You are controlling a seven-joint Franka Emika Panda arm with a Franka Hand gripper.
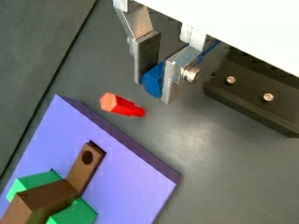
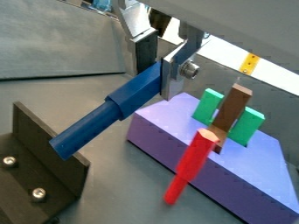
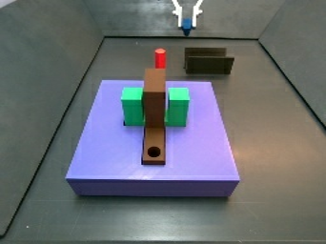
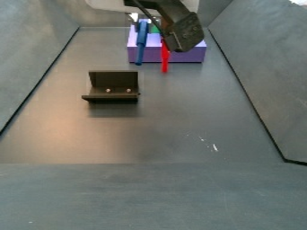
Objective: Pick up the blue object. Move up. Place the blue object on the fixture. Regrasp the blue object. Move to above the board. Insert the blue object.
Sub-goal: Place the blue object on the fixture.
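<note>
- Gripper (image 3: 188,26) at the top centre of a side view, high above the floor, behind the fixture (image 3: 209,62) and clear of it.
- Clamped narrow on the blue object (image 2: 114,110), held between silver fingers (image 2: 177,72) in both wrist views; long blue bar seen lengthwise there, only its blue end (image 1: 152,79) showing in a wrist view.
- Hanging at a slant below the gripper (image 4: 168,22) in a side view, blue object (image 4: 140,40) at upper centre of frame, just beside the red peg (image 4: 164,54).
- Fixture (image 4: 111,86) left of centre in that side view, well apart from the blue object, resting on the dark floor.
- Board (image 3: 155,143) filling the middle of a side view, bearing green blocks (image 3: 133,106) and a brown bar (image 3: 154,124) with a round hole, the red peg (image 3: 160,58) just beyond its far edge.
- Board (image 2: 222,166) at lower right of a wrist view, red peg (image 2: 193,163) in front of it.
</note>
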